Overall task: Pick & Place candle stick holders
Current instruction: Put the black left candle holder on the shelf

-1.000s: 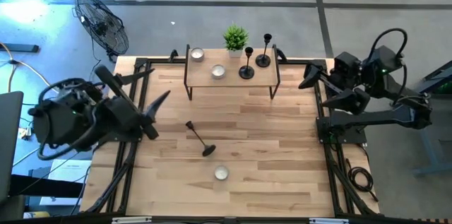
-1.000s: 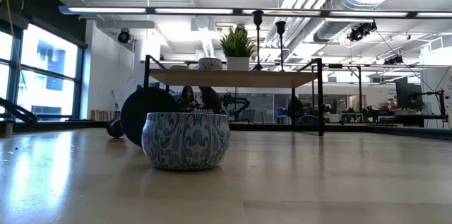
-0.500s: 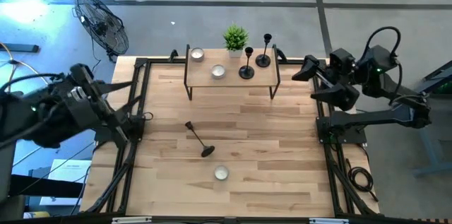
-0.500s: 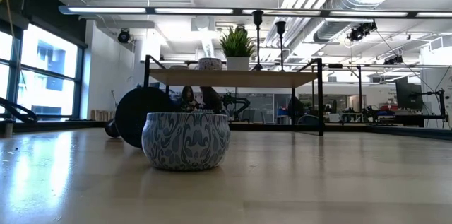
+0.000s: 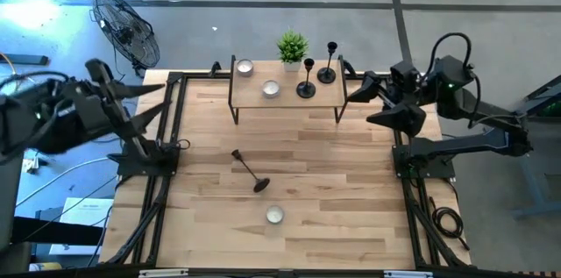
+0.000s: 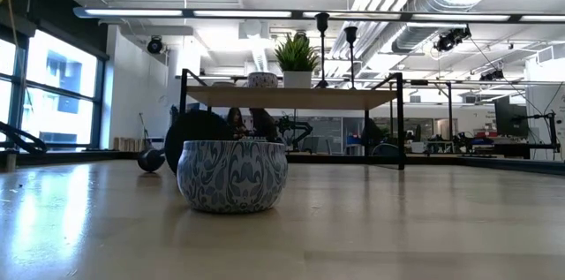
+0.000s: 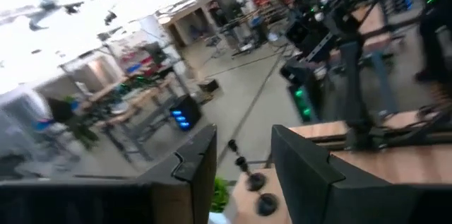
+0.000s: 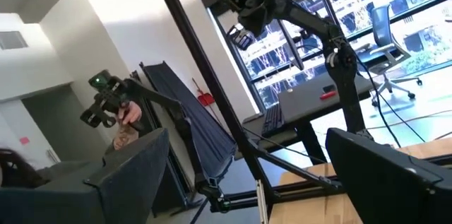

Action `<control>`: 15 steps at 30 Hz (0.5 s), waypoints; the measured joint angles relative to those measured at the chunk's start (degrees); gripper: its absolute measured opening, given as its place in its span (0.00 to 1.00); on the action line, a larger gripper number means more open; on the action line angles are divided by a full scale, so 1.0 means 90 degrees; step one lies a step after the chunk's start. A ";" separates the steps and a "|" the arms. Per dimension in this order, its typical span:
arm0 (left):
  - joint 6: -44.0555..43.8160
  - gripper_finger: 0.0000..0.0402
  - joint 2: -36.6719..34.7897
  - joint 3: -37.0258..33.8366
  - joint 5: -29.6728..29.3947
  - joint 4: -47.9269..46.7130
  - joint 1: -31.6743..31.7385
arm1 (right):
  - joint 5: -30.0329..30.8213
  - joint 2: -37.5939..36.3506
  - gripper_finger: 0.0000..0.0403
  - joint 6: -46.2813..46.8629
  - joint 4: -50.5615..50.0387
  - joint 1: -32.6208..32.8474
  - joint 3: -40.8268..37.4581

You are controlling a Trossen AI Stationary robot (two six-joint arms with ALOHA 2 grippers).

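Two black candle stick holders stand upright on the small wooden shelf at the table's far edge. A third lies on its side on the tabletop, and in the low view its round base shows behind a patterned tin. My left gripper hangs off the table's far left corner, its fingers parted with nothing between them. My right gripper stands wide open beside the shelf's right end, also empty.
Two white tealights and a small green plant share the shelf. Another tealight in a patterned tin sits near the table's front. A floor fan stands beyond the far left corner. Black frame rails edge the table.
My left arm has swung back from over the table's left part, toward the far left corner and off the tabletop. My right gripper has edged toward the shelf, staying open. The lying candle stick holder has rocked a little where it lies.
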 joint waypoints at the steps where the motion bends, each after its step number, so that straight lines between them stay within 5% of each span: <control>1: -0.0151 0.33 -0.0039 0.0009 0.0167 -0.0083 0.0000 | 0.0002 0.0005 0.93 0.0003 0.0002 0.0000 0.0000; 7: -0.0882 0.33 -0.0324 -0.0003 0.0996 -0.0780 0.0000 | 0.0110 0.0000 0.93 0.0022 0.0085 0.0002 0.0000; 15: -0.0513 0.33 -0.0646 0.0009 0.1052 -0.0860 0.0008 | 0.0282 0.0000 0.93 0.0124 0.0240 0.0029 0.0000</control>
